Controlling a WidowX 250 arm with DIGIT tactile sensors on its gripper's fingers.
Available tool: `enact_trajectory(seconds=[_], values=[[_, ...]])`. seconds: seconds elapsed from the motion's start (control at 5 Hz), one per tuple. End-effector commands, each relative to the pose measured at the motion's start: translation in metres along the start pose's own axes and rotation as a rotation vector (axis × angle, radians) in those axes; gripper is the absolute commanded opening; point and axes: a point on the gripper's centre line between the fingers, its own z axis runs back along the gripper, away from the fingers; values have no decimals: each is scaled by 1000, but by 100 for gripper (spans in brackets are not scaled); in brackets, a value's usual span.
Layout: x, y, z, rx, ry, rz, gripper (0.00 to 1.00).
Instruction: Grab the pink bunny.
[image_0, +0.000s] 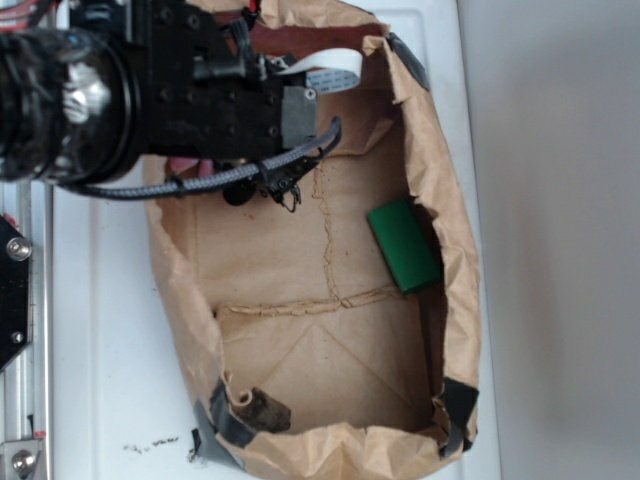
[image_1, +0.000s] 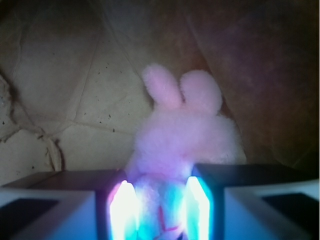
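Tool (image_1: 159, 210) closing around pink bunny (image_1: 182, 135) low in the paper bag (image_0: 440, 180) on the bench, grasp still being made, lifting yet to come.

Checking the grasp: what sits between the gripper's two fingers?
The fluffy pale pink plush bunny: its lower body fills the gap between the gripper fingers, seen in the wrist view.

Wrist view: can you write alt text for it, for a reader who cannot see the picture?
A pale pink plush bunny with two upright ears sits between the two glowing fingers of the gripper, its lower body in the gap. Behind it is creased brown paper, dim and shadowed to the right.
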Motion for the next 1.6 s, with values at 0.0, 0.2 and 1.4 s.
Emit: enact_trajectory(seconds=[0.0,0.2,1.4], values=[[3,7,14,-37,-38,7,0],[2,12,21,-85,-1,-38,0],[41,7,142,-403,-19,-300,0]])
